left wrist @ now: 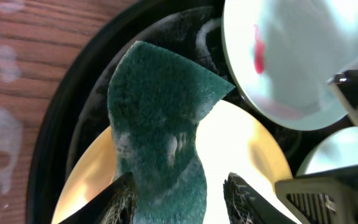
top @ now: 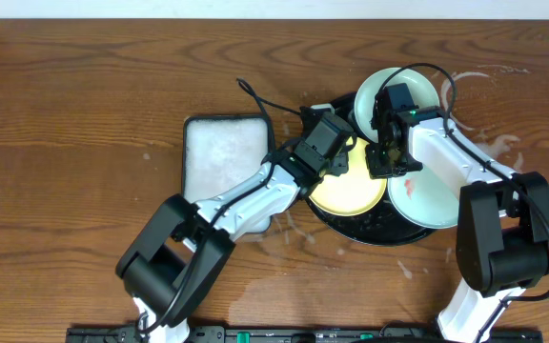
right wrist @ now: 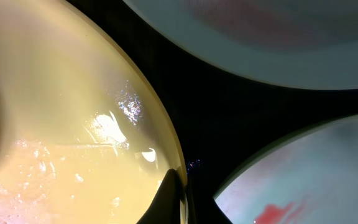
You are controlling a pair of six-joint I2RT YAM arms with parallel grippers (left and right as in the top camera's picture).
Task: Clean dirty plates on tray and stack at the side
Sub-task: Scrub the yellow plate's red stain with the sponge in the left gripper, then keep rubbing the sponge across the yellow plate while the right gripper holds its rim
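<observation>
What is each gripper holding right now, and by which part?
Left gripper holds nothing; its open fingers are around the green sponge's near end, the rest lying over the yellow plate. Right gripper has a finger at that plate's rim; whether it grips cannot be told.

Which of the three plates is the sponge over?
The pale yellow plate, the only yellow one; the green sponge lies on it. The two mint-white plates lie beside it.
</observation>
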